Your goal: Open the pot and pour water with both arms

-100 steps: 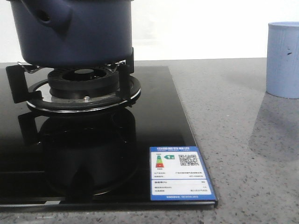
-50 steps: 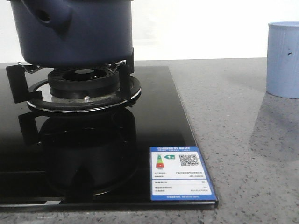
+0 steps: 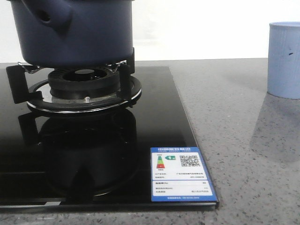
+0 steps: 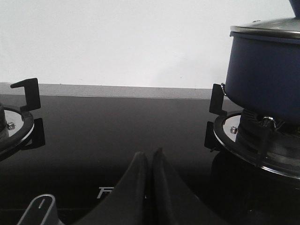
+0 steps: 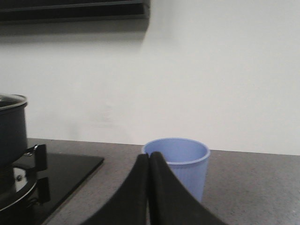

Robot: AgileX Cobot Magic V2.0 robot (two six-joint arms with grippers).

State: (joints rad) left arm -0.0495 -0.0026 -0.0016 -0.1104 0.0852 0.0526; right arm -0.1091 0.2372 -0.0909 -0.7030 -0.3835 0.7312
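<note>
The dark navy-blue pot [image 3: 75,33] stands on the burner grate [image 3: 82,89] of the black glass hob, its stubby hollow handle [image 3: 47,16] facing the front camera. In the left wrist view the pot [image 4: 265,70] carries a glass lid with a steel rim [image 4: 267,30]. It also shows at the edge of the right wrist view [image 5: 11,126]. My left gripper [image 4: 149,154] is shut and empty, low over the hob, apart from the pot. My right gripper [image 5: 149,157] is shut and empty, just in front of the light-blue cup [image 5: 185,161]. Neither gripper shows in the front view.
The light-blue cup [image 3: 284,58] stands on the grey speckled counter [image 3: 243,140] to the right of the hob. A second burner grate [image 4: 18,117] lies on the far side of the hob from the pot. A blue energy label [image 3: 180,173] sits at the hob's front corner. A white wall is behind.
</note>
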